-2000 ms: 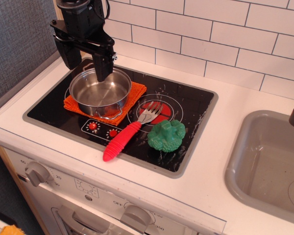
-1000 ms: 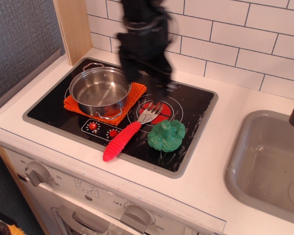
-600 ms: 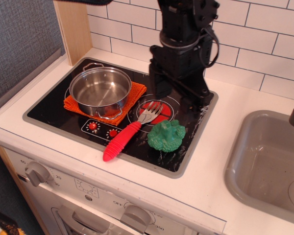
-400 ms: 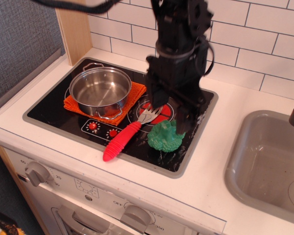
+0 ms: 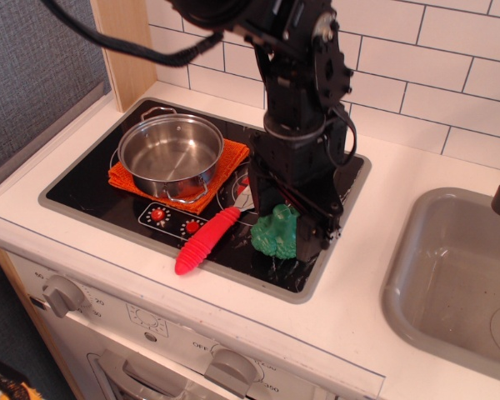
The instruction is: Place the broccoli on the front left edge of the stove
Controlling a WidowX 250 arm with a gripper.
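Observation:
The green broccoli (image 5: 272,237) sits on the front right part of the black stove (image 5: 82,182), partly hidden by my arm. My gripper (image 5: 287,222) has come down over it. One finger stands on the broccoli's left and the other finger (image 5: 312,237) on its right. The jaws are open around it and do not look closed on it. The stove's front left edge, beside the two red printed knobs (image 5: 158,215), is bare.
A steel pot (image 5: 170,155) rests on an orange cloth (image 5: 231,157) on the left burner. A fork with a red ribbed handle (image 5: 206,242) lies just left of the broccoli. A grey sink (image 5: 454,279) is at the right. A wooden post (image 5: 125,50) stands at the back left.
My arm swung from over the pot to the right, then came down. The open fingers now straddle the broccoli. The broccoli, fork and pot have not moved.

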